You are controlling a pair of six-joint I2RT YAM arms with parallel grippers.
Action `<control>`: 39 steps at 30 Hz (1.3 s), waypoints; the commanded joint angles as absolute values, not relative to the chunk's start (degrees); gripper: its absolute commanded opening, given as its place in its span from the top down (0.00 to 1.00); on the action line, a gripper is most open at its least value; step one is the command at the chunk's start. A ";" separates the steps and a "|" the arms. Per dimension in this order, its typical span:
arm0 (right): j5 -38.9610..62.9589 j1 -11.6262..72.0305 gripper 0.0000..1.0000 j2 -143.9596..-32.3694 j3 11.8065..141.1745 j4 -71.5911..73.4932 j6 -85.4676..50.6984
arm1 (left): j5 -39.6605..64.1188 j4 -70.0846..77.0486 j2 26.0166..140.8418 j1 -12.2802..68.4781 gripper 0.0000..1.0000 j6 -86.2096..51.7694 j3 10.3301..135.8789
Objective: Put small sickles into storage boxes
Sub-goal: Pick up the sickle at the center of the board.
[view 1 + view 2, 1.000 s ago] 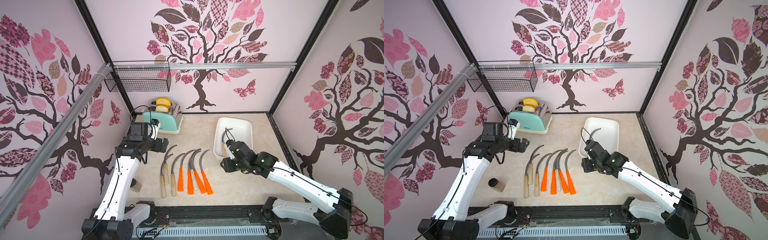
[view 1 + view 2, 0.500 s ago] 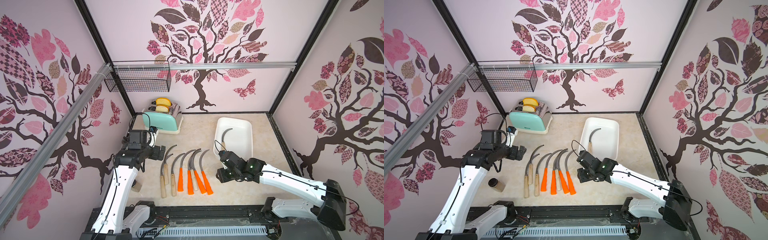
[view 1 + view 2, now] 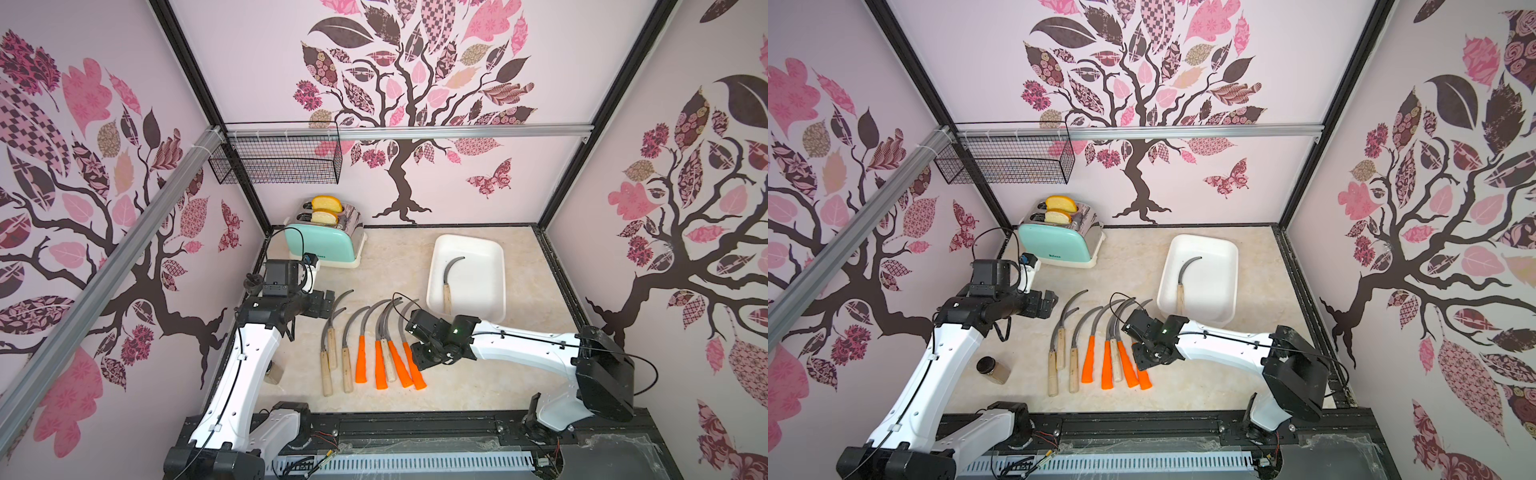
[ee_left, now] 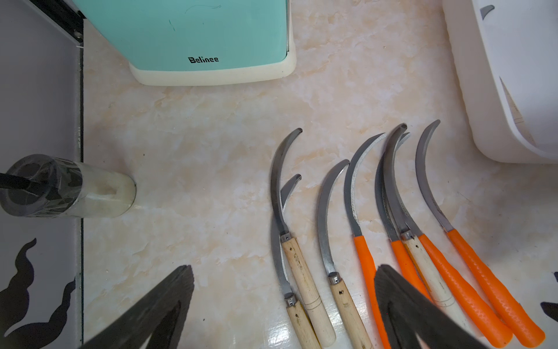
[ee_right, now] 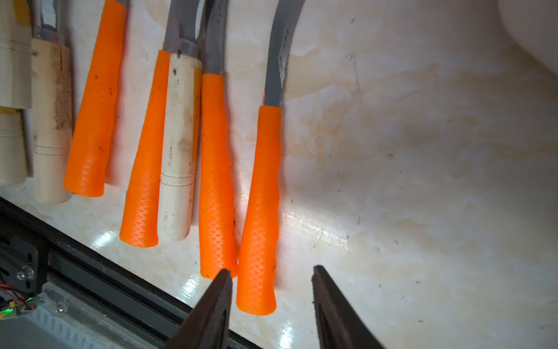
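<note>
- Nearest, the jar (image 3: pixel 992 369) sits by the left arm, well apart from the rest
- The right gripper (image 5: pixel 271 272) hangs over the butt of the end sickle (image 5: pixel 262 196), its jaws partly apart on either side of the orange handle, nothing held
- Eight sickles (image 3: pixel 360 357) lie in a row on the table, blades pointing away, four wood-handled and four orange
- The left gripper (image 4: pixel 283 269) hovers above the row's left blades, jaws wide, empty
- The tray (image 3: pixel 465 240) lies beyond the row's right end, one wood-handled sickle (image 3: pixel 448 276) inside
- The toaster (image 3: pixel 322 245) stands back left
</note>
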State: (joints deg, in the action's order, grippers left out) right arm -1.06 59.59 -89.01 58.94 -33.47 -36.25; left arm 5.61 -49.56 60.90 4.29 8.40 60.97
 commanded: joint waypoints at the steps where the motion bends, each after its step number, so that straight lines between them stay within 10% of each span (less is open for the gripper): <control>1: -1.92 59.90 0.52 -91.62 61.57 -33.99 -36.79 | 6.46 -46.91 60.82 4.49 0.02 6.91 60.34; 39: -0.79 59.94 0.54 -103.70 67.37 -36.70 -35.33 | 6.35 -48.60 57.30 4.52 0.02 8.71 57.51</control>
